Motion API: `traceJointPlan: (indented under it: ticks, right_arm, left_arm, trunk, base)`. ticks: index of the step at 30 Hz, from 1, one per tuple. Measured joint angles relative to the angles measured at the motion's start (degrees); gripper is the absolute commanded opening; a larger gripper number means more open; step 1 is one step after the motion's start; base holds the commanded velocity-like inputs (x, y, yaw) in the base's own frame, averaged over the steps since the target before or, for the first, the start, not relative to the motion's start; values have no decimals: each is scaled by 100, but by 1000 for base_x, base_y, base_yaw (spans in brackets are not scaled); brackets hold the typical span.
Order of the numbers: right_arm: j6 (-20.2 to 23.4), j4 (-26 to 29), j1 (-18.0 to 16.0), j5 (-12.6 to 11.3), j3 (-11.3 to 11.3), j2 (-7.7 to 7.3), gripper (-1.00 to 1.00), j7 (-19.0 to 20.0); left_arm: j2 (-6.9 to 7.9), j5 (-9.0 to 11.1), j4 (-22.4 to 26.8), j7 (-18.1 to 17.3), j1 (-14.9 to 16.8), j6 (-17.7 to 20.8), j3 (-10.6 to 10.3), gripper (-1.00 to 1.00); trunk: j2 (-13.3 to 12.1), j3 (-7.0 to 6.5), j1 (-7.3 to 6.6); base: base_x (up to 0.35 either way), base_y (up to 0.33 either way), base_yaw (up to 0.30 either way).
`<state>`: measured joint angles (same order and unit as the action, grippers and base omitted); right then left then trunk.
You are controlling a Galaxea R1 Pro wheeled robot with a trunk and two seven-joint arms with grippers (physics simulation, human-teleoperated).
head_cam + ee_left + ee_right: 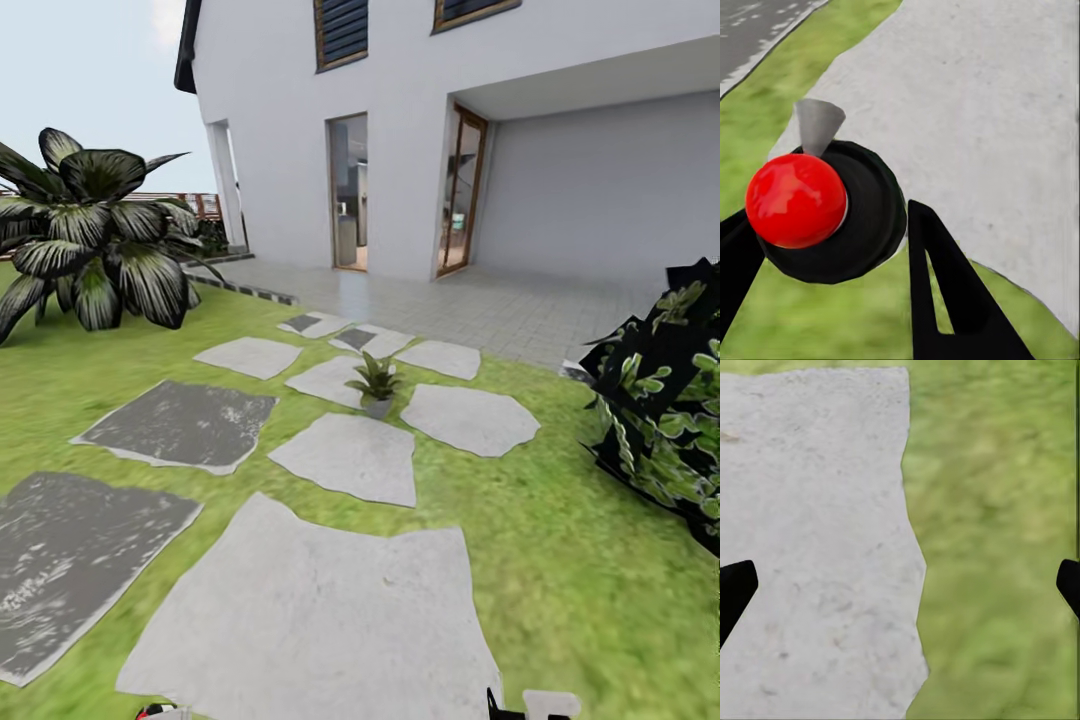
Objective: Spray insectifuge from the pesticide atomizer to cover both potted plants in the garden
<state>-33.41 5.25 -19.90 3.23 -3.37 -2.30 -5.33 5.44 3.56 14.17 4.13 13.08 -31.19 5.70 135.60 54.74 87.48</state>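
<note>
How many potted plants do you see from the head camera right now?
1. A potted plant stands among the stepping stones ahead, near the middle of the lawn. A second may be hidden behind the bush on the right or out of frame.

A home garden: green lawn (pixel 560 560), grey stepping stones (pixel 350 455), white house (pixel 420 120) behind.

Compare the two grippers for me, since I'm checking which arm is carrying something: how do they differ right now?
The left gripper has its black fingers closed around the atomizer, red knob up; the right gripper holds nothing. The left's fingers sit close together; the right's are spread wide. Both hang over a stepping stone beside grass.
</note>
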Motion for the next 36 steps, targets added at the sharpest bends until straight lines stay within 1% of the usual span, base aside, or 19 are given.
traceJointPlan:
  ticks: [8,11,36]
  right_arm:
    - [0,0,0,-4,0,0,100,-1]
    - [0,0,-1,-6,0,0,100,-2]
    - [-3,-2,-1,-6,-8,-29,100,-7]
  left_arm:
    - [0,-4,0,0,0,0,0,-100]
    - [0,-4,1,0,-1,0,0,-100]
    - [0,2,1,0,-1,1,0,-100]
  trunk:
    - [0,-26,0]
    - [0,-33,0]
    - [0,-37,0]
  base:
    - [333,-102,-233]
    - [325,-113,-132]
    - [305,-133,-7]
